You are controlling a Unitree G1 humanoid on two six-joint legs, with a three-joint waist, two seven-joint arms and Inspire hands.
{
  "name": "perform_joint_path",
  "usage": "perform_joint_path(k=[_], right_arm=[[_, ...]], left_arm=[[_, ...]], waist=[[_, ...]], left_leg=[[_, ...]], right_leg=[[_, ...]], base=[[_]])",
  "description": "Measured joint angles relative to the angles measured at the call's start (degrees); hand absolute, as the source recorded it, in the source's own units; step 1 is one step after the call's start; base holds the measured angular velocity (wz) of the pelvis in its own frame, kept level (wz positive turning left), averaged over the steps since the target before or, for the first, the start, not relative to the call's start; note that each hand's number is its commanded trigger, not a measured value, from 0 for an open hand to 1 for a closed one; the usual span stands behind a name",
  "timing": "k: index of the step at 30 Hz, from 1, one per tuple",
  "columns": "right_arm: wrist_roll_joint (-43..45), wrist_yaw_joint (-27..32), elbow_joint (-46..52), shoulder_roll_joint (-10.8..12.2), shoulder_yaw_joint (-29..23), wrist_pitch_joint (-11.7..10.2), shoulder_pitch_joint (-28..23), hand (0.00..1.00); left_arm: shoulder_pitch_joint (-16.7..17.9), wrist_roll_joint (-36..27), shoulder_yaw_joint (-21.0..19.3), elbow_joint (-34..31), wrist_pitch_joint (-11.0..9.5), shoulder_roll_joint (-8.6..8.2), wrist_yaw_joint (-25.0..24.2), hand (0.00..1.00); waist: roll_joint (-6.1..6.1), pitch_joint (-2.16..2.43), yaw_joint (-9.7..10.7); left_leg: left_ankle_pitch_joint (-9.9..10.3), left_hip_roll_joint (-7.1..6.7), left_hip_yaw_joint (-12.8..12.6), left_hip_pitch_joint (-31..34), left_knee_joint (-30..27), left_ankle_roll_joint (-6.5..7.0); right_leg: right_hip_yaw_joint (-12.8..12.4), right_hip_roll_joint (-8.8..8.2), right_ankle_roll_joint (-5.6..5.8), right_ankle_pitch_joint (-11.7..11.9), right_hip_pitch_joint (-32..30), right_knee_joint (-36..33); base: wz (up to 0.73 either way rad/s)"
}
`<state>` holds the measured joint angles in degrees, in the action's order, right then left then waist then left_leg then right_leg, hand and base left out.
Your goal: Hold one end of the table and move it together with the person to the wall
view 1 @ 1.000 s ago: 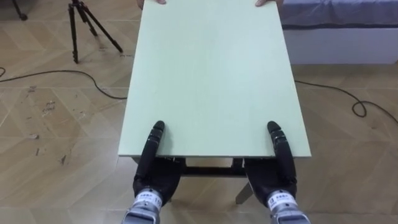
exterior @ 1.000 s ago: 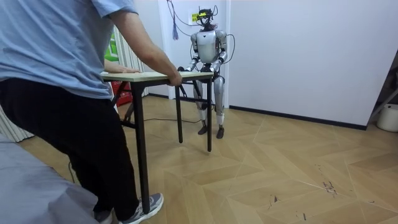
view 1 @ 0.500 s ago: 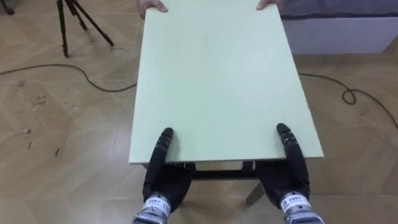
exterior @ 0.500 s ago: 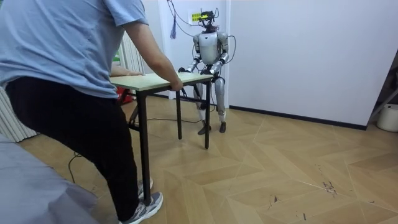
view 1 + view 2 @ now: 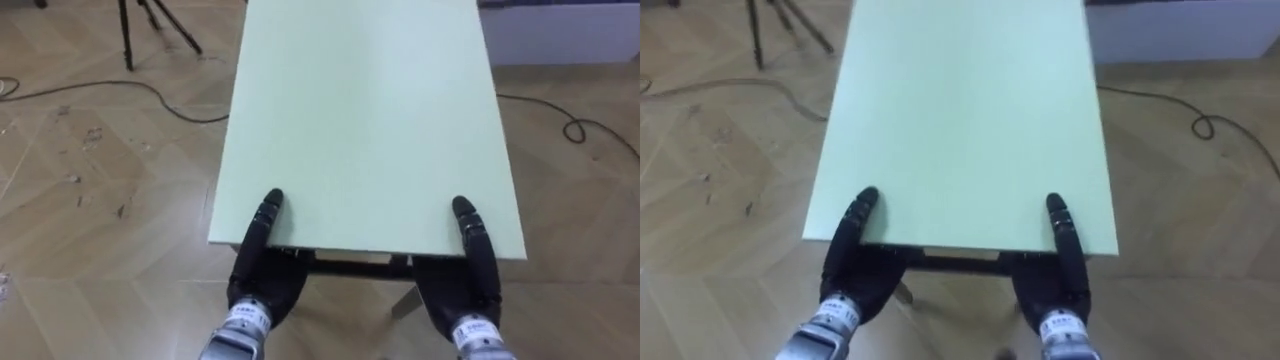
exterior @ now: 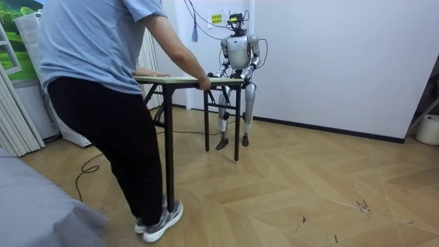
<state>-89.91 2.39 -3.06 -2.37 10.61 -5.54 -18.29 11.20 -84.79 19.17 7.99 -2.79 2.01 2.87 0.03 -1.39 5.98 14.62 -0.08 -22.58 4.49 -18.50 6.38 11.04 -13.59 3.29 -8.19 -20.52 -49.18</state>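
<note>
Left hand (image 5: 262, 278) is clamping the near edge of the table (image 5: 365, 120) in the left eye view, thumb lying over the pale top and palm tucked under the lip, with the other fingers hidden beneath the board; the right hand (image 5: 455, 290) is pinching the other near corner the same way. Both thumbs are sitting where they sat a second ago, but the far edge, where the person's fingertips were showing, is now running off the top, and the tripod (image 5: 150, 25) and floor cable (image 5: 100, 92) are sliding past, so the view is travelling with the carry. In the room view the person (image 6: 103, 89) is holding the opposite end, one hand (image 6: 204, 84) on its corner, and stepping along; table and robot are both drifting towards the room view's right, nearer the white wall, tabletop level. In the right eye view the grips are matching, neither thumb slipping, so the move seems to be well under way and going steadily
</note>
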Motion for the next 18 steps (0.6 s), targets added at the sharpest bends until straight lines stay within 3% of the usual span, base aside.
perform_joint_path(k=[1,2,4,5,6,7,8,9,10,11,13,14,15,16,17,18], right_arm=[[0.1,0.0,0.0,-0.1,0.4,-0.1,0.0,1.0],[0.2,0.1,0.3,-0.2,0.7,-0.2,0.0,1.0],[0.2,0.1,0.7,-1.0,2.2,-0.7,0.7,1.0],[0.3,0.1,0.8,-1.3,2.9,-0.7,1.4,1.0],[0.5,0.2,0.8,-1.4,3.3,-0.7,1.9,1.0],[0.8,0.2,0.8,-1.3,3.8,-0.7,2.7,1.0],[0.8,0.2,0.7,-1.1,4.0,-0.5,2.6,1.0],[0.8,0.2,0.7,-0.9,4.1,-0.5,2.4,1.0],[0.8,0.2,0.7,-0.2,4.4,-0.6,2.2,1.0],[1.3,-0.1,0.7,0.4,4.4,-0.6,2.4,1.0],[1.3,-0.2,0.7,0.4,4.4,-0.8,2.6,1.0],[1.1,-0.2,0.2,0.5,4.6,-0.6,2.8,1.0],[0.9,-0.2,-0.1,0.4,5.1,-0.7,3.2,1.0],[1.2,-0.2,-0.3,0.4,5.7,-1.0,4.1,1.0],[1.4,-0.2,-0.5,0.3,6.0,-1.6,5.0,1.0],[1.4,-0.4,-0.6,0.3,6.0,-1.9,5.0,1.0]], left_arm=[[0.4,-0.1,-0.1,-0.1,-0.1,0.11,0.0,1.0],[1.2,-0.1,-0.5,-0.8,-0.1,-0.05,0.0,1.0],[2.6,0.0,-1.3,-2.7,-0.2,-0.12,0.0,1.0],[3.3,0.0,-2.2,-3.7,-0.1,-0.25,-0.1,1.0],[3.6,0.0,-2.7,-4.2,-0.1,-0.47,-0.1,1.0],[4.4,0.1,-3.3,-5.3,-0.2,-0.48,-0.1,1.0],[5.0,0.2,-3.4,-5.9,-0.5,-0.23,-0.1,1.0],[5.1,0.4,-3.4,-6.0,-0.5,0.05,-0.1,1.0],[5.1,0.6,-3.2,-6.4,-1.0,0.81,-0.1,1.0],[5.1,0.9,-3.3,-7.1,-1.4,1.29,-0.1,1.0],[5.0,1.3,-3.3,-7.2,-1.4,1.24,-0.1,1.0],[5.2,1.8,-3.3,-7.2,-1.3,1.23,0.0,1.0],[5.3,2.0,-3.4,-7.3,-1.5,1.29,0.0,1.0],[5.5,2.0,-3.9,-7.8,-1.7,1.17,-0.1,1.0],[4.7,2.5,-4.8,-7.5,-1.4,0.62,-0.1,1.0],[4.7,2.9,-4.9,-7.5,-1.2,0.58,0.0,1.0]], waist=[[-0.78,0.02,-1.3],[-1.32,0.15,-2.9],[-2.08,0.33,-4.2],[-2.88,0.36,-5.2],[-3.03,0.34,-5.7],[-3.12,0.28,-6.6],[-2.9,0.25,-7.3],[-2.92,0.27,-7.4],[-3.81,0.24,-7.2],[-4.77,0.29,-7.2],[-4.97,0.26,-7.2],[-4.82,0.2,-7.2],[-4.84,0.2,-7.3],[-5.08,0.23,-7.5],[-4.43,-0.01,-7.4],[-4.16,-0.07,-7.3]], left_leg=[[-0.2,-0.48,-1.4,0.5,-0.5,0.25],[-0.2,-0.59,-2.2,1.6,-1.6,0.27],[-0.8,-0.54,-2.3,4.3,-2.9,0.06],[-1.7,-0.38,-1.7,6.5,-4.3,-0.45],[-2.1,-0.07,-0.6,7.9,-5.3,-0.83],[-3.0,0.99,3.2,10.8,-7.5,-2.19],[-3.8,1.9,5.8,12.3,-8.2,-3.45],[-4.4,2.72,6.2,12.7,-8.1,-3.85],[-5.9,3.58,7.0,13.8,-7.4,-4.43],[-7.2,3.93,7.5,15.2,-6.8,-4.97],[-8.4,4.82,9.4,16.3,-6.2,-5.78],[-9.8,5.35,13.3,16.4,-4.9,-7.06],[-10.4,5.42,15.6,16.7,-4.6,-7.97],[-10.9,5.41,17.9,18.5,-5.2,-8.85],[-11.7,5.94,17.9,20.5,-5.8,-10.05],[-12.3,6.68,17.6,21.0,-5.6,-10.37]], right_leg=[[-1.0,-1.88,0.66,-2.1,3.4,-4.8],[-2.0,-3.26,0.88,-2.5,7.5,-5.8],[-3.2,-4.46,1.08,-1.3,13.7,-3.7],[-4.3,-4.88,1.15,0.3,17.2,1.1],[-4.5,-4.61,2.69,-2.0,18.5,4.7],[-4.3,-1.91,4.49,-5.6,20.3,10.9],[-4.5,0.76,4.39,-6.2,21.7,15.1],[-4.6,1.95,4.3,-6.2,22.2,16.9],[-4.6,3.28,3.51,-7.0,22.7,19.6],[-4.2,3.98,3.0,-8.5,22.6,21.8],[-3.0,4.77,3.46,-9.5,21.9,21.6],[-2.5,4.67,3.88,-10.7,19.5,18.5],[-1.7,4.41,3.64,-11.8,18.5,19.3],[0.4,3.12,2.63,-12.9,17.4,25.1],[1.0,4.45,0.46,-13.6,16.6,25.3],[1.3,5.29,0.18,-13.4,15.9,24.6]], base=[[-0.44],[-0.55],[-0.61],[-0.63],[-0.61],[-0.4],[-0.22],[0.09],[0.21],[0.2],[0.1],[-0.08],[-0.28],[0.0],[0.11],[0.25]])
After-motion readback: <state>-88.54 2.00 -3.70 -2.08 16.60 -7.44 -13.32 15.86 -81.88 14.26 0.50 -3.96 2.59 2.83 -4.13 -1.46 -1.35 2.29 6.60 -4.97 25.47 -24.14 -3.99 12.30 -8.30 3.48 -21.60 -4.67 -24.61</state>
